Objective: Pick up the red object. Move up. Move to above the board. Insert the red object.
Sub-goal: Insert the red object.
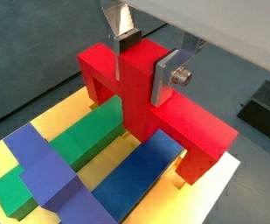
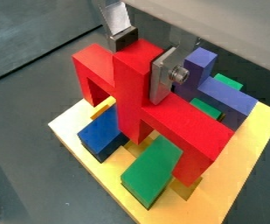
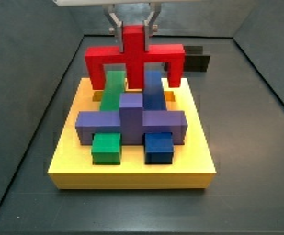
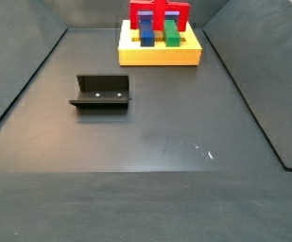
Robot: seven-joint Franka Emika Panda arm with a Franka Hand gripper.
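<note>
At the top centre of a side view, the board (image 3: pixel 131 163) lies directly beneath the red object (image 3: pixel 134 59), so the insertion step looks to be in hand. The end effector (image 1: pixel 148 54) is clamped on its middle prong; next it likely needs a straight descent, with the middle prong lined up between the green block (image 3: pixel 113 92) and the blue block (image 3: pixel 153 94).

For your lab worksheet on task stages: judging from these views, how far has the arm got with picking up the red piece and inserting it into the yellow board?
Done: the red object is picked up and carried to the board.
In hand: the gripper is shut on its middle prong, prongs pointing down around the green block and blue block.
Left: seating it fully and letting go; in both wrist views it looks not fully down.
</note>
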